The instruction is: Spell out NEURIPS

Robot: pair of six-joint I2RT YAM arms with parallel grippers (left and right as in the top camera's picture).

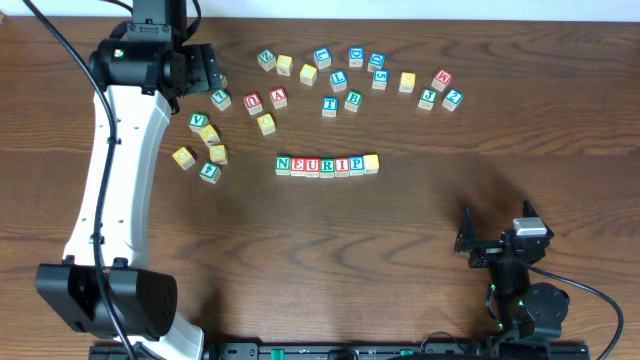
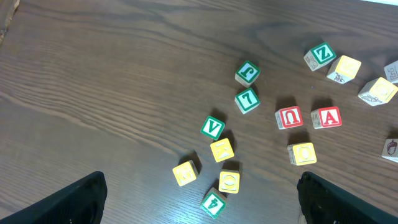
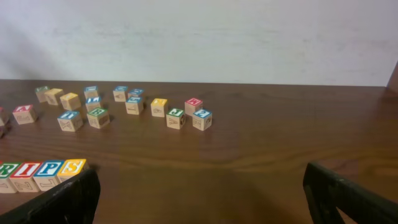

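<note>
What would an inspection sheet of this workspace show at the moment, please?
Surface: dark wooden table, no spills seen.
Job's things: NEURIPS row complete, seven cubes touching in a straight line mid-table; yellow S cube closes its right end.
Clutter: loose cubes scattered in an arc behind the row, small cluster to its left.
Tools: left tool open, empty, above that cluster; right tool open, empty, near its base.
Cables: black cable arcs over the table's left side; second cable loops by the right arm.
Surroundings: plain pale wall behind the table.
</note>
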